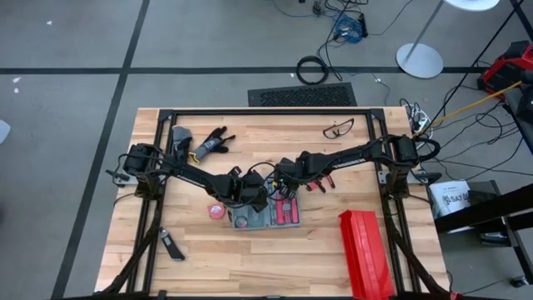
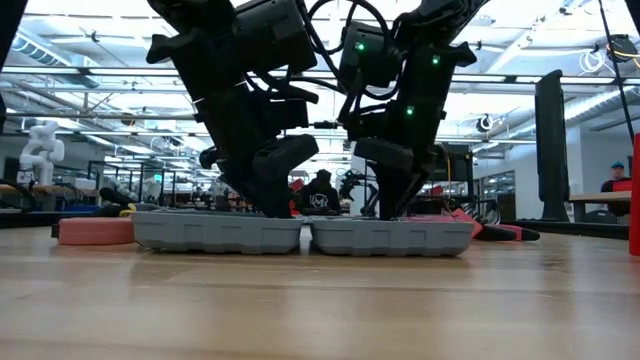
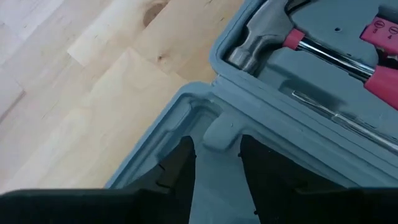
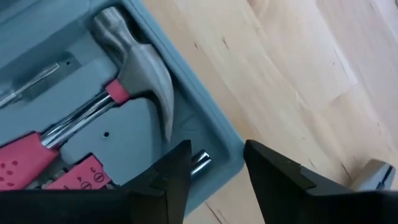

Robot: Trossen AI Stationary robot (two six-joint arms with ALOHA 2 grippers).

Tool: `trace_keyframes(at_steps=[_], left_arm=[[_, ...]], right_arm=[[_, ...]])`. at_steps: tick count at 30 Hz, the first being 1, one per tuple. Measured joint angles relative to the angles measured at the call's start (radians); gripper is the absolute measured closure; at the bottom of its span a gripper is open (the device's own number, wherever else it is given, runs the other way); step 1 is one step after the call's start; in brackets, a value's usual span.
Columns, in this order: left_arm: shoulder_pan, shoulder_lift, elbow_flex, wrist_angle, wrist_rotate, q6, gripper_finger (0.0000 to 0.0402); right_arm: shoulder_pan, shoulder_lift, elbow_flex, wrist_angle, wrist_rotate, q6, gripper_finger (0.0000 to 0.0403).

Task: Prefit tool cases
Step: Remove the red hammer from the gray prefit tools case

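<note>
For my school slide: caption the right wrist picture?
Right gripper open above a hammer in the tool case.

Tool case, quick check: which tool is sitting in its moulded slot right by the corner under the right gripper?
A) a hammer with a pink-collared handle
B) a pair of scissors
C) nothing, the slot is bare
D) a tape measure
A: the right wrist view shows the hammer, steel head and pink collar, seated in the tool case just ahead of the right gripper.

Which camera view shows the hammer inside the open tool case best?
The right wrist view: the hammer fills it, head and pink-ended shaft clear. The left wrist view catches it off in a corner. In the high view it is too small to tell; the low view hides it.
</note>
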State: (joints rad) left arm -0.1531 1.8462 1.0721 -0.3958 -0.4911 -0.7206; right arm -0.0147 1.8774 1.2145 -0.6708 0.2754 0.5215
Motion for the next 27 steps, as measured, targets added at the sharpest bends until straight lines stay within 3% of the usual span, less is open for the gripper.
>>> trace_keyframes(at_steps=[7,18,27], left_arm=[[-0.007,0.0,0.0,-0.003,-0.007,-0.025,0.0265],[-0.01,0.0,0.0,-0.009,-0.019,-0.025,0.0265],[-0.01,0.0,0.0,-0.002,-0.041,-0.023,0.0265]], right_arm=[[0.002,0.006,-0.012,0.007,-0.038,0.039,0.0254],[-0.01,0.067,-0.047,0.12,0.013,-0.009,0.0254],[0.035,-0.13,-0.034,0.077,0.153,-0.081,0.0255]])
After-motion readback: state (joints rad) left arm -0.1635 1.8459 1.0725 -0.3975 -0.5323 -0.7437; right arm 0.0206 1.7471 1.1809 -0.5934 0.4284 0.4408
